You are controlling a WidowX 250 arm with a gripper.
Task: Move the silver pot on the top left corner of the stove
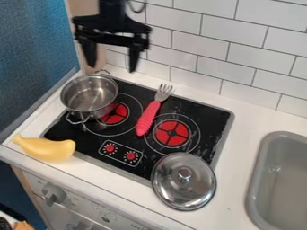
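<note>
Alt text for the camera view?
Open black gripper above a silver pot at the left of a black stovetop; red-handled fork between the burners, metal lid over the front edge, yellow toy front left, gray sink right.

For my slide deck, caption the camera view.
Open gripper above a toy stove with silver pot, pink-handled fork and, at its front edge, a lid.

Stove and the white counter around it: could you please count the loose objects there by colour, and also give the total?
Silver: 2 (pot, lid)
Silver with pink handle: 1 (fork)
Yellow: 1 (curved toy)
Total: 4
</note>
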